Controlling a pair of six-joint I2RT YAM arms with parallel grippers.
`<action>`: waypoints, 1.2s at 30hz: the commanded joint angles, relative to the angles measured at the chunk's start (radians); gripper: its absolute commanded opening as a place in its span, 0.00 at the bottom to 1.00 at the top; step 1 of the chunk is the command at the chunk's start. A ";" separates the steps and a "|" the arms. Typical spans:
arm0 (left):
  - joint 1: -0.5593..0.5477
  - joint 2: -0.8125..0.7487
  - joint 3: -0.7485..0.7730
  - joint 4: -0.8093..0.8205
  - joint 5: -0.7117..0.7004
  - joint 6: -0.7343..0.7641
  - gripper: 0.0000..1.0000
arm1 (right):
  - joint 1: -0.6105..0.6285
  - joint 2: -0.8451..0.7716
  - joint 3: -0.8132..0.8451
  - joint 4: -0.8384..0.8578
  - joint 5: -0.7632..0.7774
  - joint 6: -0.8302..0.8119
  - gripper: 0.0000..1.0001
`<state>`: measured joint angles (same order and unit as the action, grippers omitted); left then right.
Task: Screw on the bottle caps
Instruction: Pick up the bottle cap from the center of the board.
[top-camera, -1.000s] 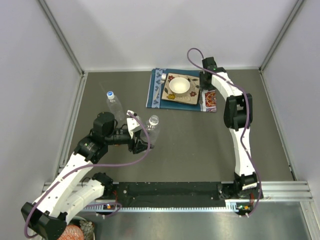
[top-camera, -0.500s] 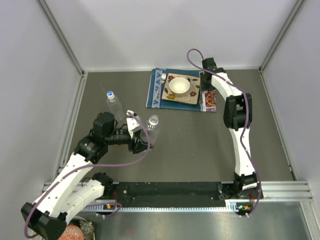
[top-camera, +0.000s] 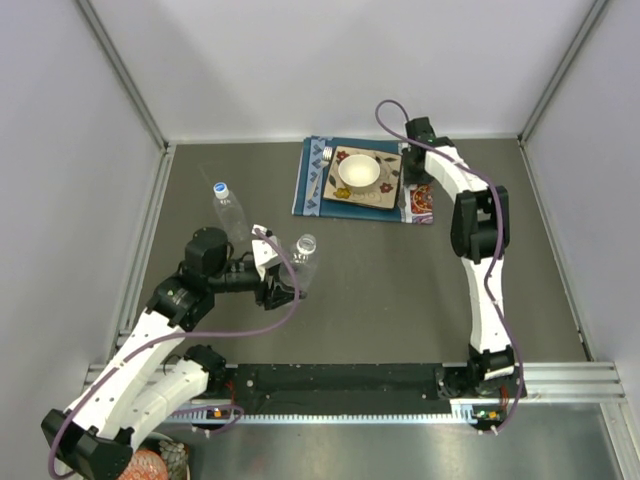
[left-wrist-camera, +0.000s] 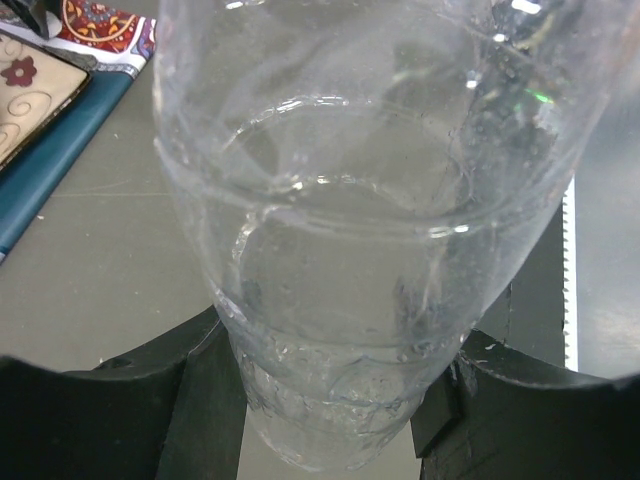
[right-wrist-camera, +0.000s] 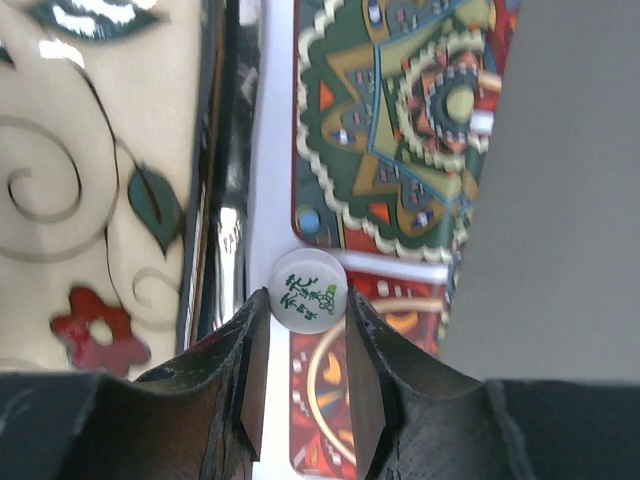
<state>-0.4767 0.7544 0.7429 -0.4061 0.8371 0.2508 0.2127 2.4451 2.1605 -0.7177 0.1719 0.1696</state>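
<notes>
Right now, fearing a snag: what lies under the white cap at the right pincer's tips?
The white cap rests on the patterned cloth, beside the plate; directly beneath is hidden.

Grey desk (top-camera: 380, 290): a blue placemat (top-camera: 306, 190) lies at the far edge, a patterned cloth (top-camera: 424, 200) just beside it, and a capped clear bottle (top-camera: 228, 208) stands upright, well apart at left.
</notes>
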 joint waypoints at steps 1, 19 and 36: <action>-0.002 -0.029 -0.037 0.001 -0.007 0.045 0.03 | 0.020 -0.205 -0.133 0.021 -0.005 0.010 0.23; -0.003 -0.086 -0.138 0.000 -0.027 0.117 0.04 | 0.235 -0.895 -0.576 0.001 -0.250 -0.033 0.21; -0.011 -0.043 -0.103 -0.055 0.069 0.196 0.05 | 0.499 -1.129 -0.421 -0.169 -0.802 -0.219 0.24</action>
<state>-0.4820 0.7059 0.5838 -0.4637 0.8234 0.4328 0.6495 1.2743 1.6466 -0.8124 -0.5354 0.0341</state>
